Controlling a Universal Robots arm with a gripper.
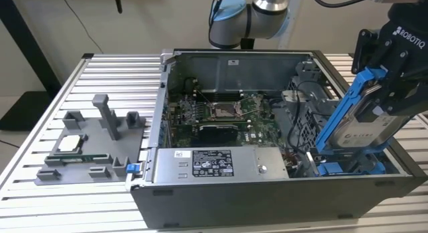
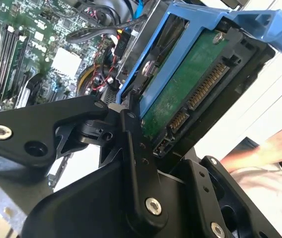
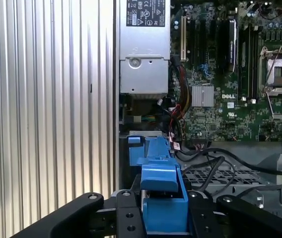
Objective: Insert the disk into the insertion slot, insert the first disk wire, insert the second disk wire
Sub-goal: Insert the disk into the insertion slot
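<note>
Exterior view: stood off the arm, high, facing down at a slant onto the open computer case (image 1: pixel 267 203). Middle distance; whole case and slatted table (image 1: pixel 40 203) in frame.

First wrist view: sat behind the gripper (image 3: pixel 163 220), looked past it into the case, motherboard (image 3: pixel 230 99) well beyond.

Second wrist view: sat on the gripper's other side, very close to the underside of the held disk (image 2: pixel 180 94).

All three shared the motherboard. Exterior and first wrist views also shared the table and power supply (image 1: pixel 214 165).

The grey box (image 1: pixel 267 168) bears a printed black-and-white sticker (image 1: pixel 212 163). To the exterior view's right of it, white lettering (image 1: pixel 409 36) marks the tool (image 1: pixel 382 95) and a white label (image 1: pixel 359 137) the disk (image 1: pixel 372 122).
</note>
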